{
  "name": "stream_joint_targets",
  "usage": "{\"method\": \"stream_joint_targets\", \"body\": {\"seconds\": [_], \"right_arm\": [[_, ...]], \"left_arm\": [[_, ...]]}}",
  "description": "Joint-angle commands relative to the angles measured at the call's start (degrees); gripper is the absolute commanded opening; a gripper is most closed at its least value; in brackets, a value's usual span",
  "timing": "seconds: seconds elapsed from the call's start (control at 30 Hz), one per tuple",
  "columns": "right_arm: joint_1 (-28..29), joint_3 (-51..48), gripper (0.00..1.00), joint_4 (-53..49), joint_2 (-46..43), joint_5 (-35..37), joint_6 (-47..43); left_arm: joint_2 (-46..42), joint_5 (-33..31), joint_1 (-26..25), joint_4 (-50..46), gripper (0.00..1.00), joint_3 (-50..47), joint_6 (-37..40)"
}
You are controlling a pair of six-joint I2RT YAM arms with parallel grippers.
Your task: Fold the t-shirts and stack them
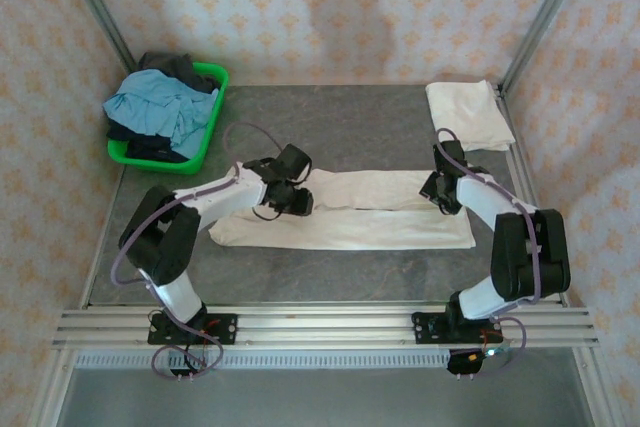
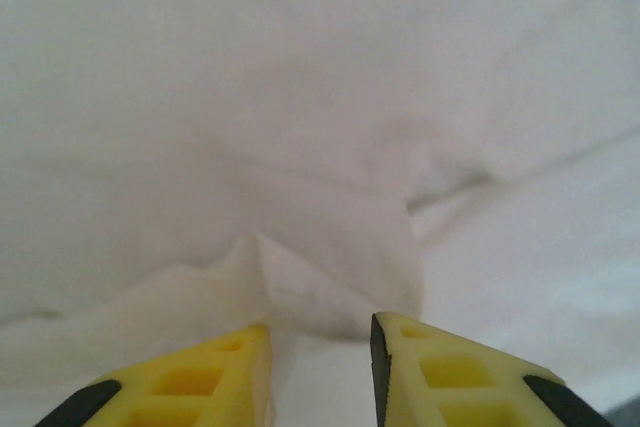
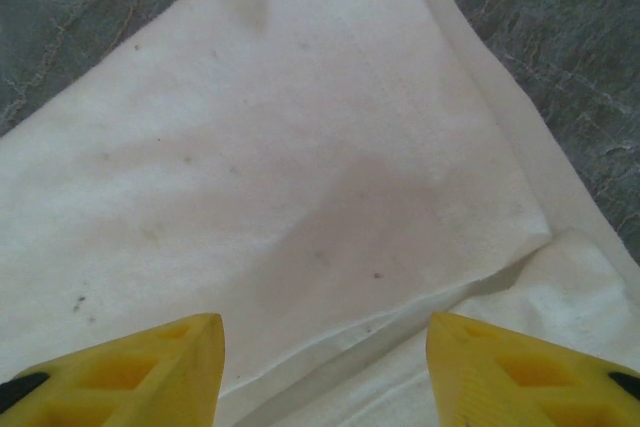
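A cream t-shirt (image 1: 380,219) lies as a long folded strip across the middle of the table. My left gripper (image 1: 297,197) sits low on its left end. In the left wrist view the left gripper (image 2: 320,329) has its jaws partly apart, with a small raised ridge of the t-shirt (image 2: 300,267) just ahead of the fingertips. My right gripper (image 1: 438,193) hovers over the strip's right end. In the right wrist view the right gripper (image 3: 325,325) is partly open above a folded edge of the t-shirt (image 3: 300,167). A second t-shirt (image 1: 468,113) lies folded at the back right.
A green basket (image 1: 213,127) at the back left holds a light blue garment (image 1: 155,107) and a dark garment (image 1: 178,67). Grey table surface (image 1: 350,127) runs behind the strip. Metal frame posts stand at the back corners, and a rail crosses the near edge.
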Motion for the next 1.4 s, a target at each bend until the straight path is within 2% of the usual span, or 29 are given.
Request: {"method": "stream_joint_targets", "body": {"seconds": [0.0,0.3,0.37,0.43,0.57,0.8,0.93,1.23,1.37], "right_arm": [[0.2,0.2,0.56,-2.0,-2.6,2.2,-0.4],[0.1,0.6,0.57,-2.8,-4.9,1.9,-0.4],[0.2,0.8,0.57,-2.7,-5.0,1.8,-0.3],[0.2,0.8,0.57,-2.4,-5.0,1.3,-0.3],[0.2,0.2,0.57,-1.4,-4.5,0.5,-0.1],[0.2,-0.5,0.57,-1.5,-4.1,1.1,-0.4],[0.2,-0.5,0.57,-2.1,-4.1,2.4,-1.0],[-0.2,1.0,0.58,-2.1,-3.0,2.9,-1.1],[-0.2,1.9,0.58,-2.4,-2.5,2.2,-1.2]], "left_arm": [[-3.9,2.5,-0.5,-0.8,0.3,-3.6,-1.4],[-12.4,8.6,-3.7,2.8,0.31,-9.9,-3.0],[-13.5,5.6,-3.5,1.5,0.33,-8.5,-2.2],[-13.1,-0.4,-2.7,-1.4,0.4,-5.0,-1.4],[-6.4,-7.9,0.7,-4.0,0.42,3.5,0.5],[9.5,-6.9,2.3,-6.3,0.36,16.7,2.8],[7.7,-5.9,1.3,-5.0,0.35,12.8,0.8],[-2.6,-7.8,-5.9,-2.1,0.32,-1.9,-6.8],[-4.2,-5.8,-6.9,0.1,0.3,-6.1,-8.8]]}}
